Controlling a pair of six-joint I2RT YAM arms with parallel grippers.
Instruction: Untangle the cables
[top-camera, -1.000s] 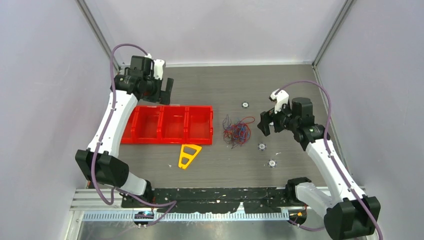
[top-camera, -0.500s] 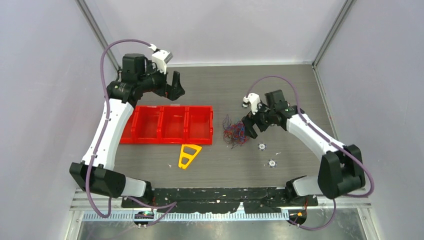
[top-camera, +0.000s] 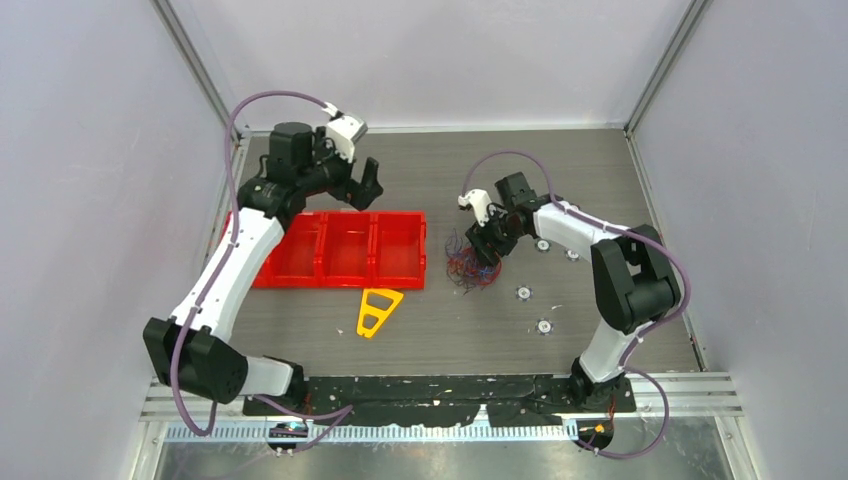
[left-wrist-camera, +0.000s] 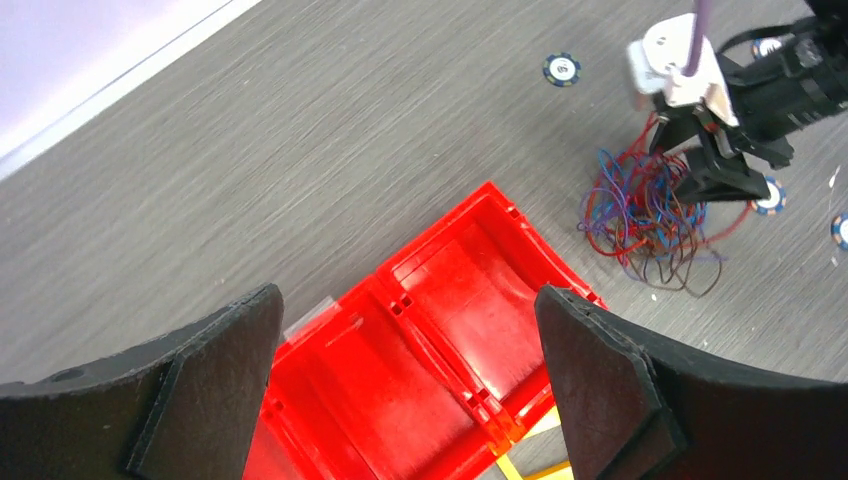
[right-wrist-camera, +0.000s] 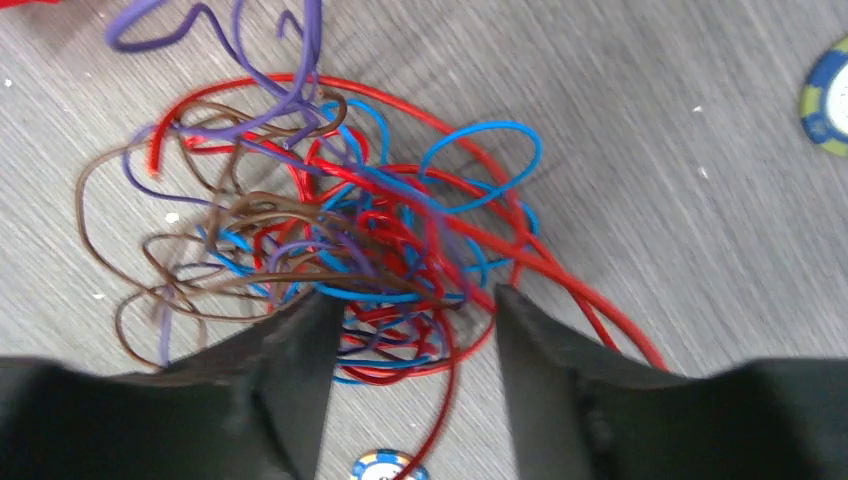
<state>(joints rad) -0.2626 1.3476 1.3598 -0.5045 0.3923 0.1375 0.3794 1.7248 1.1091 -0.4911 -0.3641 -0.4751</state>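
The cables (top-camera: 472, 265) lie in one tangled heap of red, blue, purple and brown strands on the table, right of the red tray. They also show in the left wrist view (left-wrist-camera: 645, 215) and fill the right wrist view (right-wrist-camera: 340, 230). My right gripper (top-camera: 488, 245) is open and low over the heap's right side; its fingers straddle the near part of the tangle (right-wrist-camera: 410, 305). My left gripper (top-camera: 360, 190) is open and empty, held above the tray's far edge (left-wrist-camera: 410, 310).
A red tray with several compartments (top-camera: 300, 280) lies left of the heap. A yellow triangular piece (top-camera: 377, 311) lies in front of it. Small round chips (top-camera: 522, 293) (top-camera: 544, 326) dot the table near the heap.
My right gripper moved left and down onto the cable heap. My left gripper swung right along the tray's far edge.
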